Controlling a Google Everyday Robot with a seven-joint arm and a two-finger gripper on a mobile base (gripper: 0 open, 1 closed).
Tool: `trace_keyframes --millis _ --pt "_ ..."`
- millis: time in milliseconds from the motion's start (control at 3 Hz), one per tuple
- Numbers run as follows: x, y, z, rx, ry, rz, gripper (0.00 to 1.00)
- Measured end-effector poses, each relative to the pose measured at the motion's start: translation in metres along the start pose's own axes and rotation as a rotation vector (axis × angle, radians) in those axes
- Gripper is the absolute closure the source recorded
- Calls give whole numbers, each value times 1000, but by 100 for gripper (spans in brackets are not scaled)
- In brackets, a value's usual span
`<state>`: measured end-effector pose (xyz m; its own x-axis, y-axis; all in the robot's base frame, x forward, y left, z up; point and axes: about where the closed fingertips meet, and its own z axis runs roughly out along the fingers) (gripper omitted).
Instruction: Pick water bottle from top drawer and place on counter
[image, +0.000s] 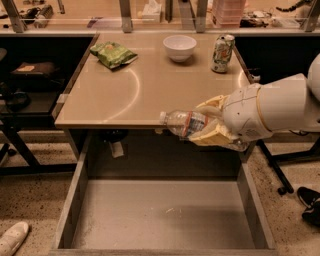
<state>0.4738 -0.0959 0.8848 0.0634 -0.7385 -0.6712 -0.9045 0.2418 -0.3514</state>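
Observation:
My gripper (207, 125) is shut on the water bottle (184, 123), a clear crinkled bottle with a white cap and a red-blue-white label. The bottle lies on its side, cap pointing left, held in the air at the front edge of the beige counter (150, 90), towards its right side. The top drawer (165, 215) stands pulled out below, its grey bottom bare. My white arm comes in from the right.
On the counter sit a green snack bag (113, 53) at the back left, a white bowl (179, 47) at the back middle and a green-white drink can (222, 53) at the back right. A shoe (12, 237) lies on the floor at bottom left.

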Motion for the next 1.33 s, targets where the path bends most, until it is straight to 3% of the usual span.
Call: trace_keyframes --millis 333,667,1000,1333 --pt "-7 -17 4 20 -25 -62 100" --pt "-17 -52 19 39 -66 -133 100" --pt "-14 -102 50 8 -79 -138 100" --pt "-32 -150 87 -37 -103 -136 100"
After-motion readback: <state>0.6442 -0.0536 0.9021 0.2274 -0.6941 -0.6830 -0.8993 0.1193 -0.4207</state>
